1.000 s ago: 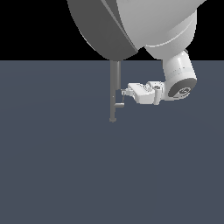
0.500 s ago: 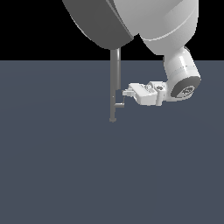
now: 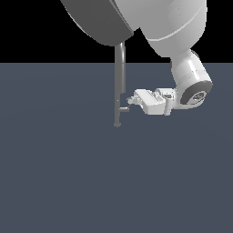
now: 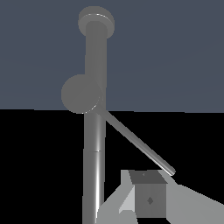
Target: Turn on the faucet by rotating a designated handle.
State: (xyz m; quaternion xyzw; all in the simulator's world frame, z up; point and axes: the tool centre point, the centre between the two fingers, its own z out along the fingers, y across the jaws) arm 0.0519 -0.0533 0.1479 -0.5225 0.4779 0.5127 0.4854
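The white arm is the bulkiest thing here, glossy and rounded, with a dark grey underside filling the top of the exterior view. Below it lies the desk, a flat, matte slate-blue surface with no visible edges or corners to place things by.

The faucet is a slim grey metallic upright on a small foot, standing well inside that surface; its top is hidden behind the arm in the exterior view. The hand, white and blocky, reaches in sideways from the exterior view's right, its tips just beside the upright. Whether its fingers are apart or together I cannot tell; no gap shows clearly in either view.

The handle is the smallest piece: a short grey stub low on the upright, seen in the wrist view as a round disc with a thin, smooth tab running out to a point right by a fingertip.

The likely trouble is a glancing contact. The tab is thin and smooth, so a push near its free end could slide off without turning it, and pressing towards the upright instead of around it would jam the hand against the post.
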